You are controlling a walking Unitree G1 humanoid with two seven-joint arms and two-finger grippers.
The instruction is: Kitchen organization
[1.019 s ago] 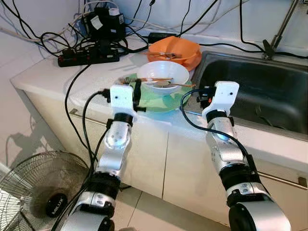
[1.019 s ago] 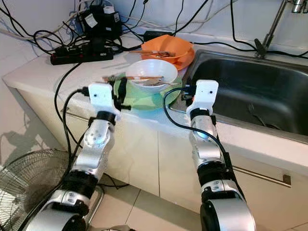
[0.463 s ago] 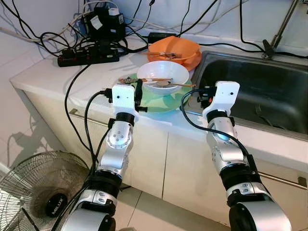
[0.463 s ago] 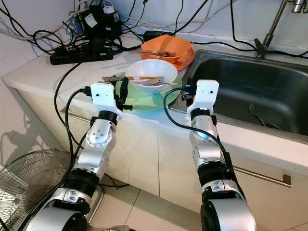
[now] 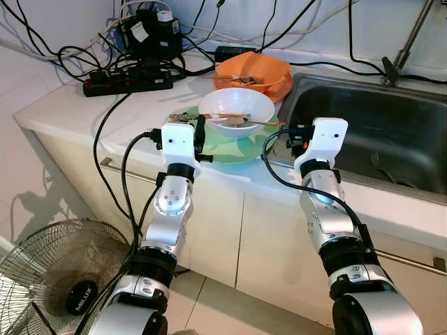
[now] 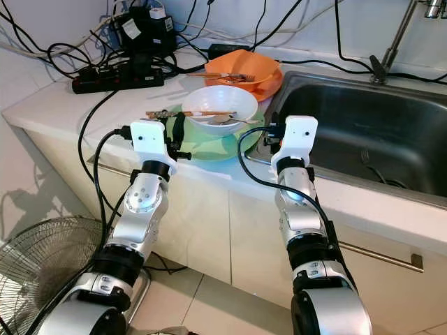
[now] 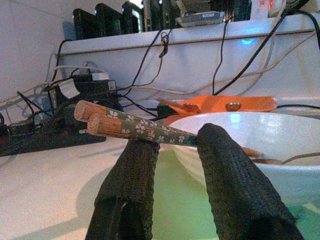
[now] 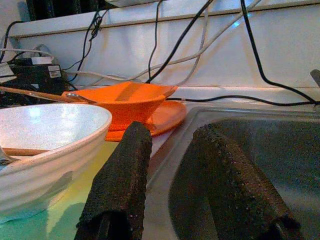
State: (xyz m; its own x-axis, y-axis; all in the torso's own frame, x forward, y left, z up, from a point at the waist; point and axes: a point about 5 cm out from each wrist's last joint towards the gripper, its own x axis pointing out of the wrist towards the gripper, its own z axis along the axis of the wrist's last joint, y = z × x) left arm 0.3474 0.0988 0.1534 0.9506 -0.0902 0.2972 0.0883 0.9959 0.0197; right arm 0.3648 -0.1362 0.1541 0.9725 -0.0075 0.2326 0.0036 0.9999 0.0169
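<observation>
A white bowl (image 5: 237,106) with a spoon and a stick in it sits on a green plate (image 5: 234,151) at the counter's front. A pair of patterned chopsticks (image 7: 131,127) lies over the plate's left side and reaches toward the bowl. My left gripper (image 7: 177,137) is at that side of the plate, open, with the chopsticks running between its fingertips. My right gripper (image 8: 172,135) hovers open over the sink's left rim, just right of the plate, with nothing between its fingers. Behind the bowl is an orange bowl (image 5: 255,70) holding cutlery.
A steel sink (image 5: 377,132) with a fork in it lies to the right, and a faucet (image 5: 412,35) rises behind it. A black power strip (image 5: 129,82) and tangled cables crowd the back left of the counter. A floor fan (image 5: 63,272) stands below on the left.
My left gripper has edged slightly forward toward the plate, and the chopsticks have barely shifted. The right arm has stayed put.
</observation>
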